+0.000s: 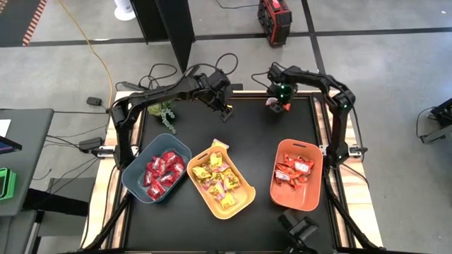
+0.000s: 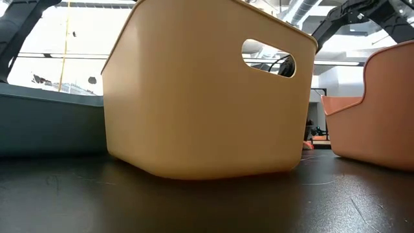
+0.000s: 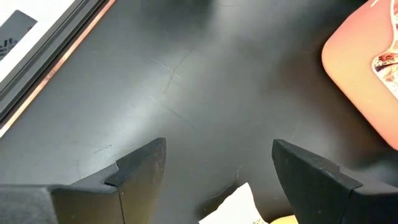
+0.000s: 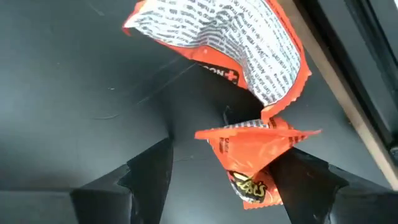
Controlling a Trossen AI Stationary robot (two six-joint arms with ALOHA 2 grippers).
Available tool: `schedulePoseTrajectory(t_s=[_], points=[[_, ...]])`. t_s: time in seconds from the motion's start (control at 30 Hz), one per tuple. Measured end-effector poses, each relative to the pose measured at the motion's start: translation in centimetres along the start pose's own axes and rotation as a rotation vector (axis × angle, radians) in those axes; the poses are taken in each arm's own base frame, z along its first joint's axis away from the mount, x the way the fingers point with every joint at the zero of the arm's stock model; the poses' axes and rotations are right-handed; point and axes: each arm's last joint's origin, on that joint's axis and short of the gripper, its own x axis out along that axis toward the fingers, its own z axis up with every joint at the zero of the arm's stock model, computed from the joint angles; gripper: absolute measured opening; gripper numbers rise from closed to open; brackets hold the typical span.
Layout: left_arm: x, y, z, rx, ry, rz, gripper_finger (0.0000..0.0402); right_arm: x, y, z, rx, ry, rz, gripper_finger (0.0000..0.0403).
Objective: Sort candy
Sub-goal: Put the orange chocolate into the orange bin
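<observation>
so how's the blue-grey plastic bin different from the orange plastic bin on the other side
The blue-grey plastic bin sits at the table's left and holds deep red wrapped candies; the orange plastic bin sits at the right and holds orange-red and white wrapped candies. In the high view the blue-grey bin lies skewed, while the orange one lies nearly straight. Both are open-topped with rounded corners, flanking the yellow plastic bin.

Orange-red candy wrapper (image 4: pixel 249 62) with dense dark print on white too small to read, only letters "ON+" legible
</observation>
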Motion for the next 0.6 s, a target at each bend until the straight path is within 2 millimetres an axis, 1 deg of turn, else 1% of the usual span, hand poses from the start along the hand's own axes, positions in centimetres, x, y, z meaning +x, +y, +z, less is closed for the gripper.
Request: schedulePoseTrajectory(t_s=[0.1,0.23,0.33,0.4,0.47,0.6], points=[[0.0,0.0,0.0,0.000,0.000,0.000,0.0287,-0.3,0.4,-0.1,-0.009,-0.003,-0.004,0.0222],[0.0,0.0,0.0,0.000,0.000,0.000,0.0287,-1.0,1.0,-0.6,-0.016,0.009,0.037,0.0126],[0.0,0.0,0.0,0.001,-0.001,0.000,0.0287,-2.1,1.5,-1.0,-0.013,0.001,0.046,0.0053],[0.0,0.0,0.0,0.001,-0.001,0.000,0.0287,-3.1,1.8,-1.4,-0.015,-0.015,0.054,0.0021],[0.0,0.0,0.0,0.001,-0.001,0.000,0.0287,-4.4,2.1,-2.0,-0.019,-0.044,0.082,0.0013],[0.0,0.0,0.0,0.001,-0.001,0.000,0.0287,-8.3,3.4,-3.6,-0.056,-0.146,0.137,0.0036]])
